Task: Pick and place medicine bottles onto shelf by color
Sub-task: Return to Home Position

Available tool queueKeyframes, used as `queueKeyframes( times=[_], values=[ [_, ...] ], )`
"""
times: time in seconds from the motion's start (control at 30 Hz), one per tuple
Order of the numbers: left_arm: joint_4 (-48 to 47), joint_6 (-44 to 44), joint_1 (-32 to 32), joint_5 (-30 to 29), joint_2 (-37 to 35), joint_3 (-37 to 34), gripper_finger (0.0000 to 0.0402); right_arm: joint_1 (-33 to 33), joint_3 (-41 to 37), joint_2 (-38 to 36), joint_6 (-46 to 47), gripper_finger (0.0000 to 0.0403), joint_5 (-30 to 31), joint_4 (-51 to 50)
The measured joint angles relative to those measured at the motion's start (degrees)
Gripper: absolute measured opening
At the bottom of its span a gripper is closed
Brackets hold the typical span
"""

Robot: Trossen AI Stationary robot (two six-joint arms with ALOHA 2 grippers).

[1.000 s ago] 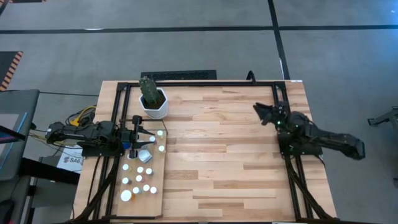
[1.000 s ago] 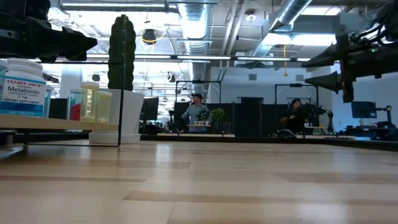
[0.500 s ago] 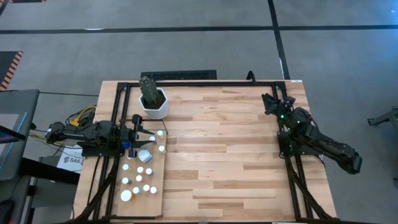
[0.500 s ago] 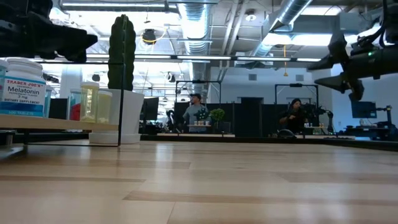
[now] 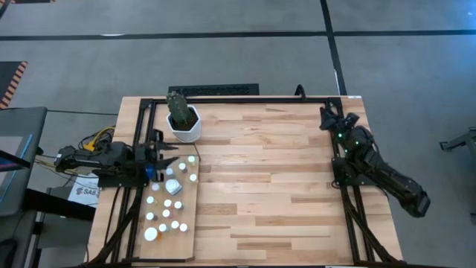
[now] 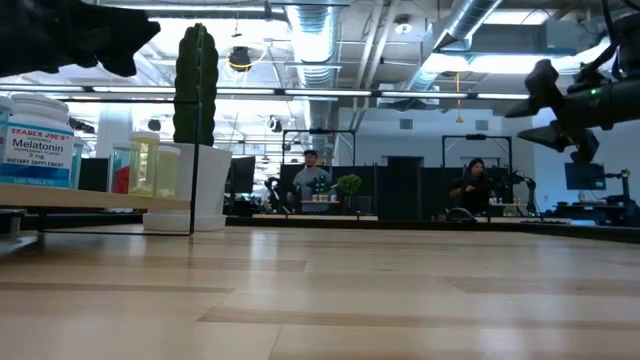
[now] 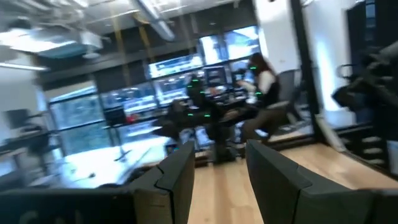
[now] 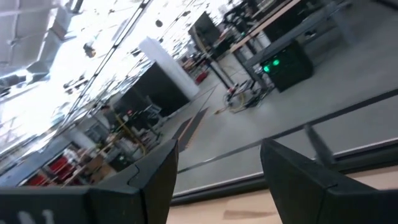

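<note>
pale plywood shelf [image 5: 168, 246] at the table's [image 5: 260, 186] front left corner carries the white-capped medicine bottles [image 5: 167, 203]. left gripper [image 5: 165, 151] hovers at its far end, fingers spread, empty; right gripper [image 5: 336, 115] near the far right corner, likewise spread.

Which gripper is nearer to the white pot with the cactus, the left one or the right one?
Left. The left gripper is close beside the white pot; the right gripper is far from it, across the tabletop at the opposite edge.
</note>
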Motion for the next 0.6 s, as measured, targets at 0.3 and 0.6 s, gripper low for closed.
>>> queueKeyframes(
  times=[0.3, 0.6],
  values=[
    [1.8, 0.3, 0.0, -14.3, 0.0, 0.0, 0.0135, -8.0, 0.0, 0.0, 0.0, 0.0249, 0.0, -0.1],
    [1.8, 0.3, 0.0, -24.6, 0.0, 0.2, 0.0135, -14.9, 0.0, 0.0, 0.0, 0.0249, 0.0, -0.1]
  ],
)
